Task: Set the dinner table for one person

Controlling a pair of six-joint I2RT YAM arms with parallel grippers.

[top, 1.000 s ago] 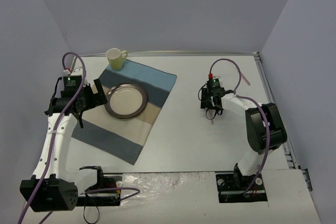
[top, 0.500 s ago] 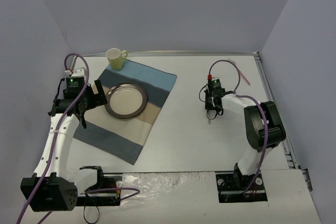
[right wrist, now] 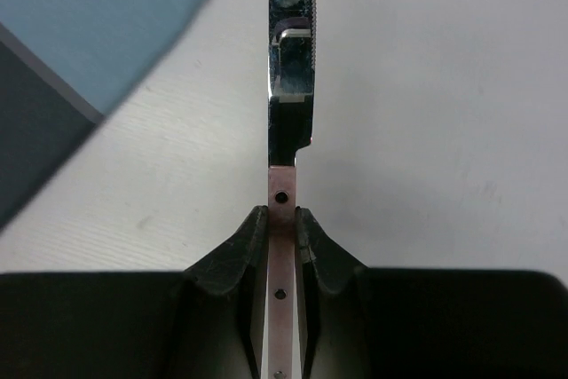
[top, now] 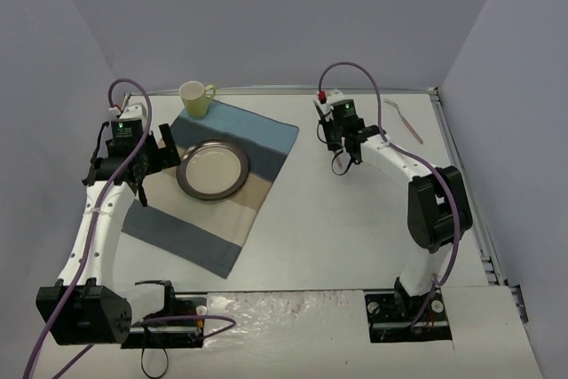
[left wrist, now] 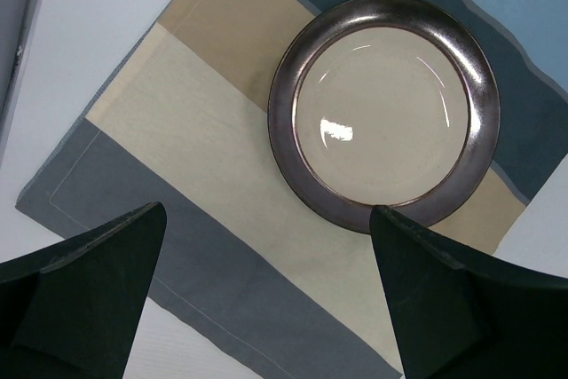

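White dinner table (top: 319, 237) spreading under everything, striped placemat (top: 195, 228) on its left half bearing a dark-rimmed plate (top: 212, 169), yellow mug (top: 195, 98) at the placemat's far corner, left gripper (left wrist: 266, 212) over the placemat with fingers spread wide, right gripper (right wrist: 280, 212) right of the placemat, pinching a knife (right wrist: 290, 86) by its handle

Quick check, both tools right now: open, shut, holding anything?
Left tool: open, holding nothing.
Right tool: closed on the handle of the knife.
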